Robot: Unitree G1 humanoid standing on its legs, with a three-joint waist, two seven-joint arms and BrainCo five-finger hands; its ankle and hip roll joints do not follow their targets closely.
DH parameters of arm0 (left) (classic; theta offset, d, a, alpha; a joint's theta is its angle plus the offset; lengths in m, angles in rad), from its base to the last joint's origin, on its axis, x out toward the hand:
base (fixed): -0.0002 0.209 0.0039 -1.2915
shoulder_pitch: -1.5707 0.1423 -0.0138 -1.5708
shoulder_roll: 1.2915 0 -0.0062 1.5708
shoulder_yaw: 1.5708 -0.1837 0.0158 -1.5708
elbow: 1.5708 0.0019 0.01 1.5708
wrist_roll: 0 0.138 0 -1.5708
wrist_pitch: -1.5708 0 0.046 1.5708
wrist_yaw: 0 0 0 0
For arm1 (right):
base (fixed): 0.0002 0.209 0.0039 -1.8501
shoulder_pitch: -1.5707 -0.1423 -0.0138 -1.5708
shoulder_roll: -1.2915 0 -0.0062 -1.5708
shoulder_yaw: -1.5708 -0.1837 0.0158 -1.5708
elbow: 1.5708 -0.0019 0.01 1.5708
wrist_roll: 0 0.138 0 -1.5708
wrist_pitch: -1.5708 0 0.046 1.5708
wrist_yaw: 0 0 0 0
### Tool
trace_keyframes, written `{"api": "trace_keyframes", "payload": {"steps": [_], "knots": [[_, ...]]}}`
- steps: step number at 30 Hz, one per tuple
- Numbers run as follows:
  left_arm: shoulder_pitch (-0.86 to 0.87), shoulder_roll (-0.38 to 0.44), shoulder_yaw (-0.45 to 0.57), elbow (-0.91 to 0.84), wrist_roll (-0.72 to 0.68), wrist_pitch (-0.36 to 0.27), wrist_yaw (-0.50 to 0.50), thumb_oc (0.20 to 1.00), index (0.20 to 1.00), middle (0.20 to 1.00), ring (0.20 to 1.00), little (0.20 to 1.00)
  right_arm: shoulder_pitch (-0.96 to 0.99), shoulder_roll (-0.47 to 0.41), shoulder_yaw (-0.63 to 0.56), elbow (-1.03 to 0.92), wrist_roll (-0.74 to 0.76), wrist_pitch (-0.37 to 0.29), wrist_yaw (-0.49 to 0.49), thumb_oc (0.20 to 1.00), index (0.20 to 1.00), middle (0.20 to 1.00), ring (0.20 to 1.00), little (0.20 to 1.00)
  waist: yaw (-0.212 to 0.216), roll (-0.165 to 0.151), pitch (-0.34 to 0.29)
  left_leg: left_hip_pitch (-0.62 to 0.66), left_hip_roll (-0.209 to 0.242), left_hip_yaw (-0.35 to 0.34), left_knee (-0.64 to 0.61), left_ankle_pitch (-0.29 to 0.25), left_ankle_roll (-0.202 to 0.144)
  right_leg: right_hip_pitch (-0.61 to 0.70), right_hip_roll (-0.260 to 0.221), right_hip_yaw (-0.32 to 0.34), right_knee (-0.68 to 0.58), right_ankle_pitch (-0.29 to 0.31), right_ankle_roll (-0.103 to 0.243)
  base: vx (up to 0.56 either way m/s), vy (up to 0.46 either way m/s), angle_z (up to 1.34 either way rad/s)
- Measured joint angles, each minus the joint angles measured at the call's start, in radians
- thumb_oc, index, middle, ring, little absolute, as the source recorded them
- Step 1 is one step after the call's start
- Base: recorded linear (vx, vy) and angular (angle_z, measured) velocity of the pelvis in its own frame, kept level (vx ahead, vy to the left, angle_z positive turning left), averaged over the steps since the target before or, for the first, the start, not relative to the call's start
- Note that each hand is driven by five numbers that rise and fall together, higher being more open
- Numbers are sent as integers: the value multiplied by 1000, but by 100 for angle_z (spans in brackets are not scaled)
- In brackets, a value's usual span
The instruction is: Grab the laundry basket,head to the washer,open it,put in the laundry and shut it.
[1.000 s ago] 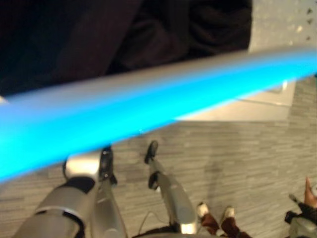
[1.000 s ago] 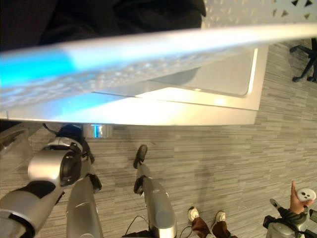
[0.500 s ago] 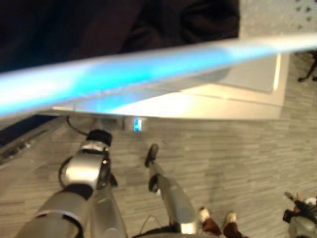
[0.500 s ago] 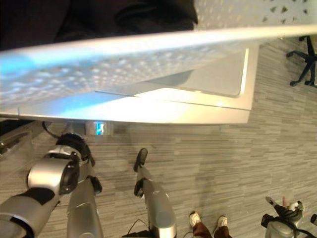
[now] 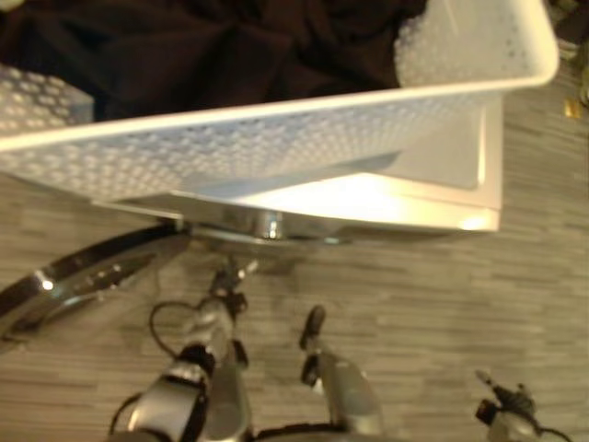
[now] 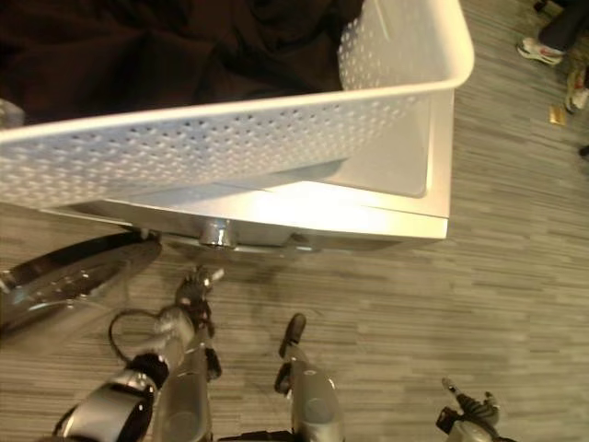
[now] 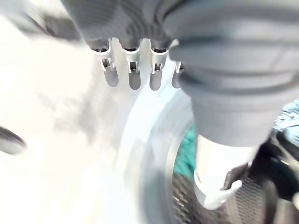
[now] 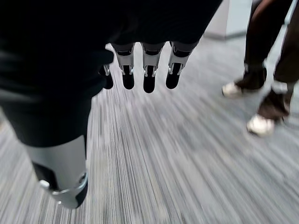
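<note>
Washer door (image 5: 78, 281) now swung open beside the left hand (image 7: 133, 70), fingers straight and empty; right hand (image 8: 145, 70) relaxed over floor; laundry basket (image 6: 230, 138) with dark laundry (image 6: 166, 46) above both — loading's next.

You are seeing the white laundry basket (image 5: 276, 138) running off the top and left edges, covering most of the washer (image 6: 405, 207) beneath. The dark laundry (image 6: 166, 55) is getting cropped too. Motion blur is smearing the washer's door (image 7: 154, 154).
</note>
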State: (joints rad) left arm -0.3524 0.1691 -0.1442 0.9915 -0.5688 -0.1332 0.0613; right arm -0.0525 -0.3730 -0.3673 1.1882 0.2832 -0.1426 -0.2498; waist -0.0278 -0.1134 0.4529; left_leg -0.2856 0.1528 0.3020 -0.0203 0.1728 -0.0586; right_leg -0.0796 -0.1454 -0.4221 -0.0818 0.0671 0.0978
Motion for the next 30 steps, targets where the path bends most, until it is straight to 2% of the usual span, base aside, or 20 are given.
{"api": "trace_keyframes", "payload": {"steps": [4, 7, 8, 10, 12, 14, 17, 18, 19, 21, 26, 27, 30], "knots": [[115, 6, 10, 6, 61, 15, -25, 1000, 1000, 1000, 1000, 1000, -1, 57, 21, 5, 4, 13, 26, 1000, 1000, 1000, 1000, 1000, 10, 23, -16, 107, -7, 17, -44, 1, -6, 81, -5, 7, -2, -16, 8, 67, -8, -4], [217, 3, 17, -1, 98, 15, -25, 1000, 1000, 1000, 1000, 1000, 11, 83, 43, 5, 5, 17, 46, 1000, 1000, 1000, 1000, 1000, 36, 73, -82, 134, -18, 15, -69, 2, -9, 101, -10, 2, -2, -21, 11, 76, -5, 4], [226, -1, 23, 1, 108, 18, -25, 1000, 1000, 1000, 1000, 1000, 13, 84, 45, 9, 9, 18, 54, 1000, 1000, 1000, 1000, 1000, 30, 75, -85, 151, -20, 15, -71, 4, -8, 116, -11, -1, -2, -22, 12, 67, -13, 8], [264, 5, 45, 5, 126, 18, -23, 1000, 1000, 1000, 1000, 1000, 10, 92, 54, 6, 19, 15, 61, 1000, 1000, 1000, 1000, 1000, 47, 98, -119, 155, -22, 10, -75, 4, -8, 125, -13, -5, -2, -26, 12, 66, -17, 7], [298, 3, 79, 7, 154, 14, -24, 1000, 1000, 1000, 1000, 1000, 14, 101, 58, 9, 32, 16, 67, 1000, 1000, 1000, 1000, 1000, 44, 95, -135, 192, -23, 13, -79, 1, -11, 158, -13, -4, -3, -33, 15, 5, -3, 3], [349, 2, 125, 64, 174, 15, -18, 1000, 1000, 1000, 1000, 1000, 37, 117, 69, 48, 32, 16, 82, 1000, 1000, 1000, 1000, 1000, 60, 97, -228, 201, -19, 1, -80, -14, -25, 176, -8, -15, -3, -52, 14, 109, -31, 12], [360, -8, 177, 135, 191, 16, -18, 1000, 1000, 1000, 1000, 1000, 34, 119, 80, 105, 31, 17, 87, 1000, 1000, 1000, 1000, 1000, 73, 97, -256, 235, -23, -7, -81, -15, -25, 217, -8, -26, -3, -56, 15, 80, -35, 11], [390, -3, 192, 151, 197, 16, -12, 1000, 1000, 1000, 1000, 1000, 49, 134, 103, 129, 31, 25, 93, 1000, 1000, 1000, 1000, 1000, 92, 90, -310, 235, -24, -11, -84, -26, -34, 226, -12, -31, -4, -71, 19, 67, -28, 9], [394, -3, 205, 153, 203, 14, -8, 1000, 1000, 1000, 1000, 1000, 70, 138, 117, 133, 29, 27, 97, 1000, 1000, 1000, 1000, 1000, 90, 85, -330, 243, -24, -11, -82, -27, -35, 226, -11, -32, -4, -72, 18, 68, -29, 8], [405, -3, 206, 158, 210, 15, 0, 1000, 1000, 1000, 1000, 1000, 76, 138, 140, 133, 28, 33, 105, 1000, 1000, 1000, 1000, 1000, 95, 89, -349, 242, -24, -15, -81, -24, -32, 224, -10, -36, -4, -74, 18, 53, -31, 5], [462, -8, 213, 222, 258, 13, 6, 1000, 1000, 1000, 1000, 1000, 97, 149, 143, 158, 22, 37, 132, 1000, 1000, 1000, 1000, 1000, 110, 125, -397, 274, -23, -30, -81, -29, -38, 272, -9, -47, -9, -83, 17, 21, -29, 7], [468, -9, 222, 232, 265, 15, 11, 1000, 1000, 1000, 1000, 1000, 111, 153, 142, 166, 22, 41, 136, 1000, 1000, 1000, 1000, 1000, 109, 118, -407, 282, -24, -32, -82, -29, -38, 277, -8, -49, -9, -85, 19, 0, -19, 9], [487, -9, 225, 243, 276, 15, 24, 1000, 1000, 1000, 1000, 1000, 137, 160, 138, 166, 25, 44, 147, 1000, 1000, 1000, 1000, 1000, 114, 131, -425, 287, -22, -39, -84, -32, -42, 290, -10, -58, -10, -97, 16, 8, -23, 8]]}}
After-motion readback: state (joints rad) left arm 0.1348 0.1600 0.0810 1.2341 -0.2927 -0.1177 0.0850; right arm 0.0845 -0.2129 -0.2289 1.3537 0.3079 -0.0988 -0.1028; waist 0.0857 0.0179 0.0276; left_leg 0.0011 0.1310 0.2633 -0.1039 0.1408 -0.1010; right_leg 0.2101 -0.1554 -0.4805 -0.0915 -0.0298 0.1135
